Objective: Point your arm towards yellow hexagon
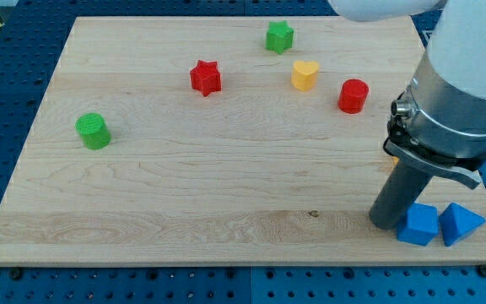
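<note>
My tip [386, 224] rests on the wooden board [184, 186] near the view's bottom right. It touches or nearly touches the left side of a blue cube [418, 225]. A small yellow-orange sliver [391, 160] peeks out from behind the rod's left side, well above the tip. Its shape cannot be made out, and the arm hides the rest of it. No full yellow hexagon shows.
A blue triangular block [461, 224] lies right of the blue cube. A red cylinder [353, 95], a yellow heart [305, 74] and a green star [279, 36] sit towards the top. A red star [205, 78] is at top centre and a green cylinder [93, 131] at the left.
</note>
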